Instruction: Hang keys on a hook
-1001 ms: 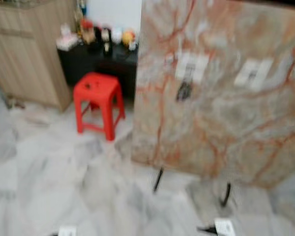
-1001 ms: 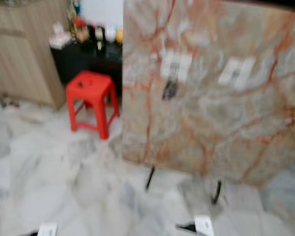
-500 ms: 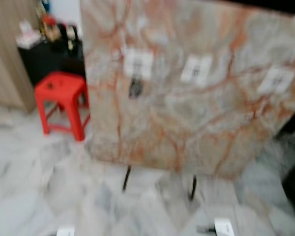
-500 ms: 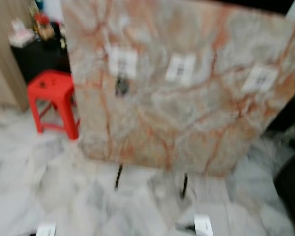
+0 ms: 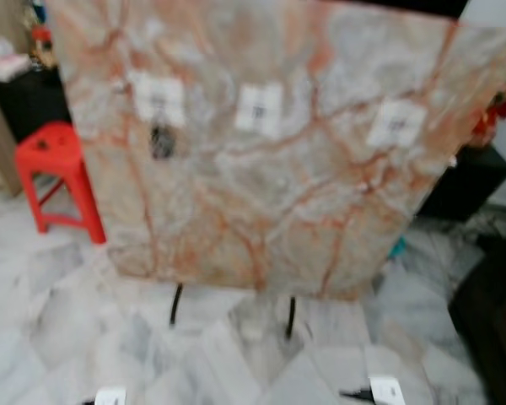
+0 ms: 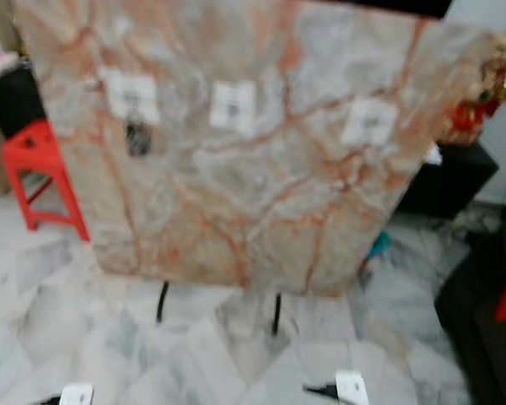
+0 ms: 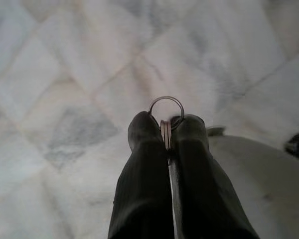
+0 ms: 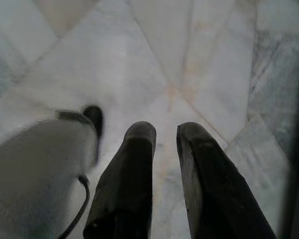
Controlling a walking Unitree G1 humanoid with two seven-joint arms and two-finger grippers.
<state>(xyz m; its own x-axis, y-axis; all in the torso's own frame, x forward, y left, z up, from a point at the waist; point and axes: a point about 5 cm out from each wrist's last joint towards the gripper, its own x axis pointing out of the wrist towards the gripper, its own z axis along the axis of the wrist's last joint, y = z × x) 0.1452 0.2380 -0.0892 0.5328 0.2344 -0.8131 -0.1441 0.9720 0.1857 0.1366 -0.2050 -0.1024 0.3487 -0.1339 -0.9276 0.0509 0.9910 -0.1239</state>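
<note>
Red stool [image 5: 55, 173] left of marble board, black cabinet [image 5: 464, 181] right (blurry), grey-white marble floor [image 5: 67, 337] below.
</note>
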